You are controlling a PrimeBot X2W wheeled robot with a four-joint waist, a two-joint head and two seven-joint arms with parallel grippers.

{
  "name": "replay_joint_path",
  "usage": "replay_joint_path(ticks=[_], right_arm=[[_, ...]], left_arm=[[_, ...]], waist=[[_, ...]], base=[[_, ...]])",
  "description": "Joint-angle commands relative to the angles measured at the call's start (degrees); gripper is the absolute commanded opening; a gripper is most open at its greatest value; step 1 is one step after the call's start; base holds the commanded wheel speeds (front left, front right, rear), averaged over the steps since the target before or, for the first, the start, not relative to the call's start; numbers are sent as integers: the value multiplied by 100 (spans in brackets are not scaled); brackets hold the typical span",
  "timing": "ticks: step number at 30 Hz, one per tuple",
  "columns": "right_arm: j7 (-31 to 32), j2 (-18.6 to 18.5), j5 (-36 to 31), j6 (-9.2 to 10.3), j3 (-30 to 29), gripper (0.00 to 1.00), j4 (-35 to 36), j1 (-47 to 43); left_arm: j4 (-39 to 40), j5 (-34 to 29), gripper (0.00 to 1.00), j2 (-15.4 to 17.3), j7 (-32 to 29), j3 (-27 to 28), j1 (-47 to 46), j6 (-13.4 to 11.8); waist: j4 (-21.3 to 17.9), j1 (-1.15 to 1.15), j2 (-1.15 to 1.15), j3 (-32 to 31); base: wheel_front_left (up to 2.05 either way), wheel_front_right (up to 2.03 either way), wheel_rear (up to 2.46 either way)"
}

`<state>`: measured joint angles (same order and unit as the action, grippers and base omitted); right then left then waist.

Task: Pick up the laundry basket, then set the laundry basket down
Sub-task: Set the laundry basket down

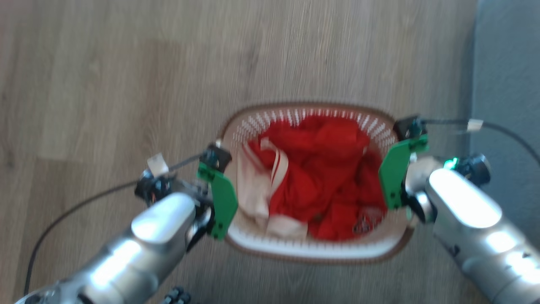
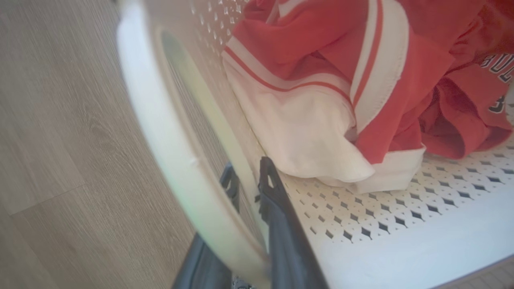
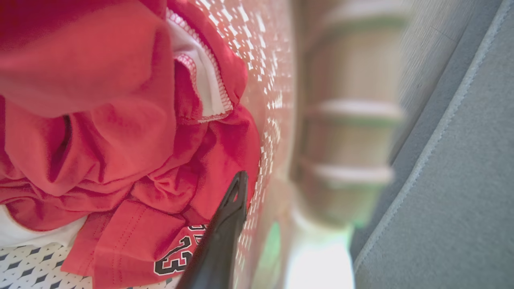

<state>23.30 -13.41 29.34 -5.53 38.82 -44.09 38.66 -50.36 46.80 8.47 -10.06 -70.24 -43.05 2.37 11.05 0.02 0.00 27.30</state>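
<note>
The laundry basket (image 1: 312, 250), white and perforated with a brown rim, sits between my two arms over the wood floor, and the head view is blurred. Red clothes (image 1: 325, 169) and a cream garment (image 1: 253, 185) fill it. My left gripper (image 1: 222, 198) is at the basket's left side. In the left wrist view its two dark fingers (image 2: 273, 192) straddle the basket wall (image 2: 180, 152), one inside and one outside, shut on it. At the basket's right side is my right gripper (image 1: 394, 177). One of its fingers (image 3: 229, 224) lies inside against the perforated wall (image 3: 273, 100); the other is hidden behind it.
Wood floor (image 1: 126, 63) lies all around the basket. A grey carpet or upholstered edge (image 1: 506, 84) runs down the right side, close to my right arm. Black cables (image 1: 84, 202) trail from both wrists.
</note>
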Motion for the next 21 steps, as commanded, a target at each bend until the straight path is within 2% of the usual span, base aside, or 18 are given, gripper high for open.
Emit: replay_joint_path(ticks=[1,6,12,21], right_arm=[[-88,207,-151,-196,249,0,304,90],[-372,205,-519,-196,186,0,124,506],[-615,429,-677,-196,-88,0,-257,919],[-890,752,-851,-196,-449,0,-1076,1358]], left_arm=[[215,-194,0,-156,90,2,-312,152],[-416,-277,0,-428,533,57,-852,237],[-979,-275,0,-547,980,102,-1447,309],[-1059,-98,0,-557,1251,-31,-1915,280]], waist=[[-21,-2,0,513],[-54,-2,0,1138],[-101,-2,0,1736],[-117,-2,0,2348]], base=[[0,0,0],[0,0,0],[0,0,0],[0,0,0]])
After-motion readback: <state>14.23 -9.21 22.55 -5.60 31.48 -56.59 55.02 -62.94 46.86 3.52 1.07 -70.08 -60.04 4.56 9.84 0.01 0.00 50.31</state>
